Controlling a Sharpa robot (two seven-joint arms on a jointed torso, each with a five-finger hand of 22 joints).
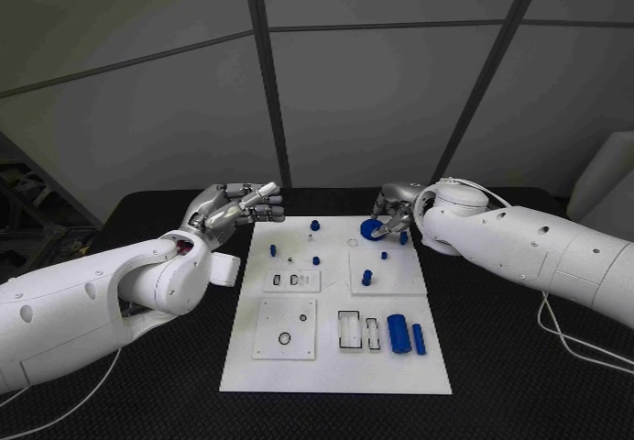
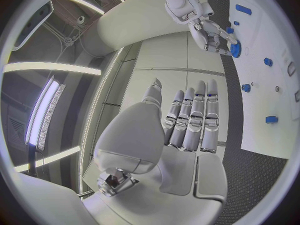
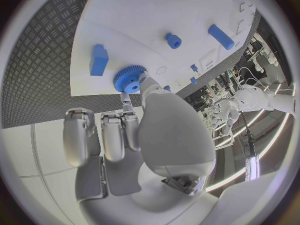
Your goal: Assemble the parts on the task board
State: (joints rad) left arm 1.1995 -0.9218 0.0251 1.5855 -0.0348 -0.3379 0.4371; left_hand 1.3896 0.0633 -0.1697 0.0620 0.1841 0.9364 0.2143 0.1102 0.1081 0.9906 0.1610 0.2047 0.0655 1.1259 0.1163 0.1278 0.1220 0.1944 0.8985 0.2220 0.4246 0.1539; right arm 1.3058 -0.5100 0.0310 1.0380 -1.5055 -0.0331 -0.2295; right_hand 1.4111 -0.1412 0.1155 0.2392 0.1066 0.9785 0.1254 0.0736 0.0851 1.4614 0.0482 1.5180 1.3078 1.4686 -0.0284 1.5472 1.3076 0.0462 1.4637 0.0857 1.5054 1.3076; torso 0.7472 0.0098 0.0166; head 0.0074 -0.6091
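The task board [image 1: 331, 362] is a white rectangular plate lying lengthwise down the middle of the black table [image 1: 529, 367] in the head view. Nearest the bottom of the frame, at its lower left, sits a square white block with a dark ring [image 1: 284, 338] in it; to the right of that is a slotted rectangular frame [image 1: 349, 331], and just beside it two blue cylinders [image 1: 398, 333] lie side by side, the thinner one [image 1: 419, 338] on the right. Farther up, at mid-board, a small plate with narrow slots [image 1: 290, 280] lies on the left and a blue peg [image 1: 366, 276] stands on the right. Several smaller blue pegs [image 1: 316, 224] dot the far end; their shapes are too small to make out.

At the upper right of the board, the right hand [image 1: 392, 213] pinches a blue toothed gear [image 1: 373, 229] between thumb and fingertip, the gear low at the board's far edge. In the right wrist view the gear [image 3: 129, 78] shows a round central hole and fine teeth, with a blue block [image 3: 98, 59] near it; whether the gear touches the board I cannot tell, as the fingers cover its lower side.

The left hand [image 1: 242, 209] hovers at the board's upper left corner, holding nothing. In the left wrist view its fingers [image 2: 190, 120] lie straight and close together, thumb apart.
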